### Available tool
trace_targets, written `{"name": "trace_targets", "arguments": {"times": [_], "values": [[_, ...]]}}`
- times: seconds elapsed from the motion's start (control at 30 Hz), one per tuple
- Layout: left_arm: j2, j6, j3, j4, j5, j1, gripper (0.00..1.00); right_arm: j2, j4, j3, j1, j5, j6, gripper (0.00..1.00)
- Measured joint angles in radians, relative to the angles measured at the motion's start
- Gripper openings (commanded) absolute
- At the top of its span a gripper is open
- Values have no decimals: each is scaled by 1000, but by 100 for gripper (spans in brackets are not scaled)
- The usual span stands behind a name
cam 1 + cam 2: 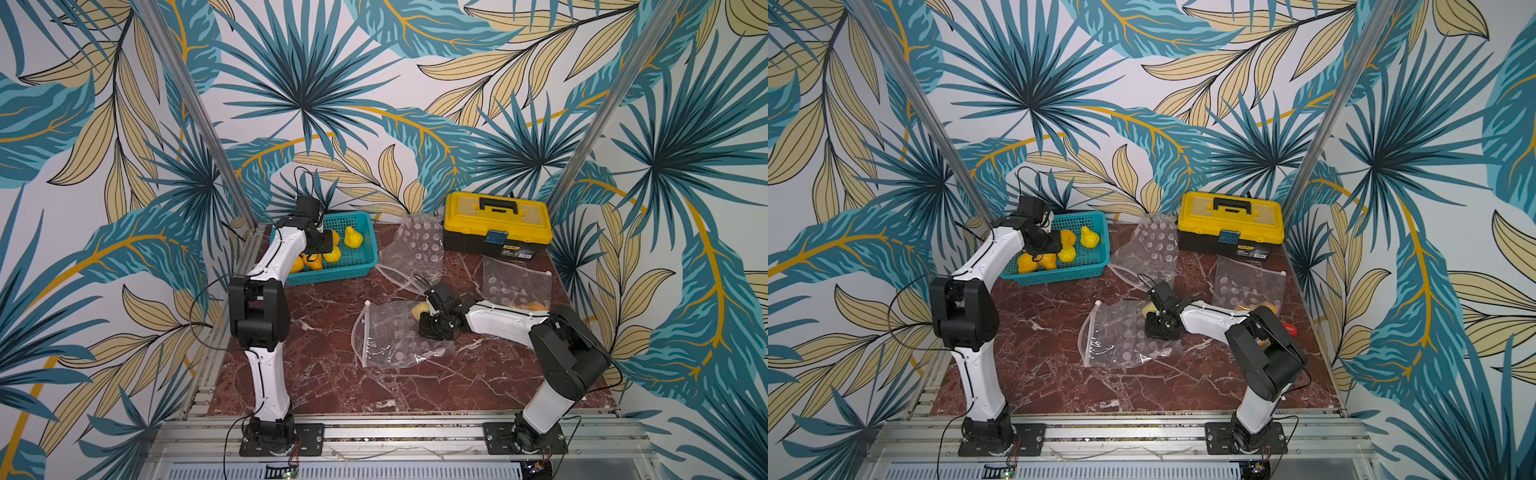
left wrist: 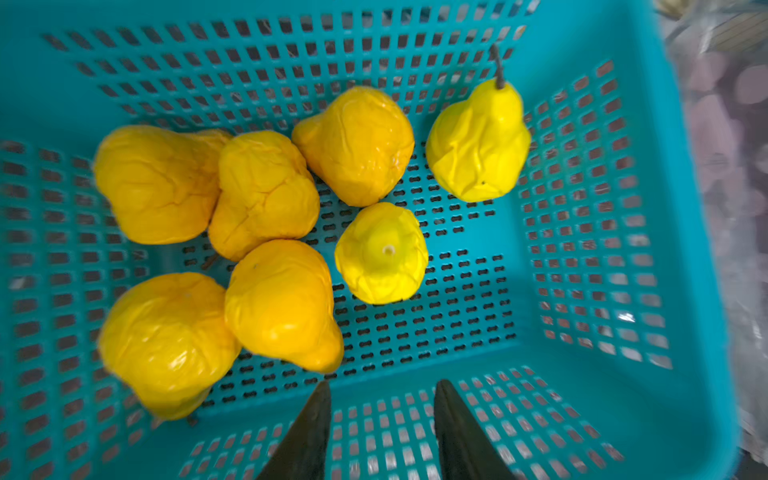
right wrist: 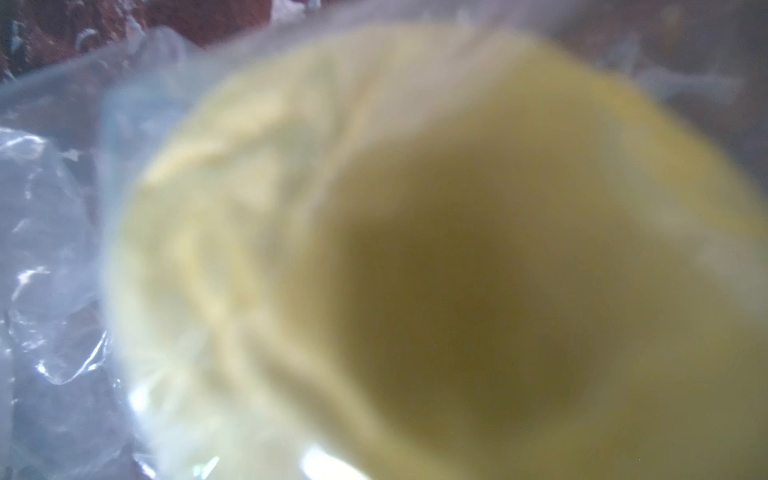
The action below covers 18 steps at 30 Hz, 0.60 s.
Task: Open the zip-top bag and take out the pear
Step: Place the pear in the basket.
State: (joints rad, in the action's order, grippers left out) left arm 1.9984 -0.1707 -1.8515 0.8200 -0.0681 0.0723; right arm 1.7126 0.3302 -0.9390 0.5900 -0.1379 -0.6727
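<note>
The pear [image 1: 419, 309] lay inside the clear zip-top bag [image 1: 390, 334] near the middle of the marble table [image 1: 457, 386], showing as a pale yellow lump at the bag's end nearest the right gripper [image 1: 432, 326]. In the right wrist view it filled nearly the whole picture, blurred and seen through film, so the camera sat almost against it. Its creased, faceted skin, like that of the seven pears [image 2: 266, 193] in the teal basket [image 2: 673, 249], suggested a light, hollow or foam replica that would dent rather than bruise, and probably slip a little under the plastic. The bag looked thin, limp and crinkly; its white zip rim [image 1: 360, 332] at the far end seemed the firmest place to take hold, while the pear's wide belly would likely suit a pinch better than its tapered neck. The right arm lay low and stretched across the table from its base, wrist bent down onto the bag beside the pear; whether its jaws were parted or had closed on film or fruit could not be told. The left arm was reared up and folded over the basket, its left gripper [image 2: 382, 424] pointing down into it with the jaws apart and nothing between them.
</note>
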Motion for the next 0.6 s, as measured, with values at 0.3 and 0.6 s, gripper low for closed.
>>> {"name": "trace_targets", "arguments": {"times": [0.3,0.6], "values": [[-300,-34,289,-10,-171,0,36,-46,122,-16,0,27,19,22],[-455,-110,718,-49,-354,82,32,-129,212,-102,0,56,43,22]]}}
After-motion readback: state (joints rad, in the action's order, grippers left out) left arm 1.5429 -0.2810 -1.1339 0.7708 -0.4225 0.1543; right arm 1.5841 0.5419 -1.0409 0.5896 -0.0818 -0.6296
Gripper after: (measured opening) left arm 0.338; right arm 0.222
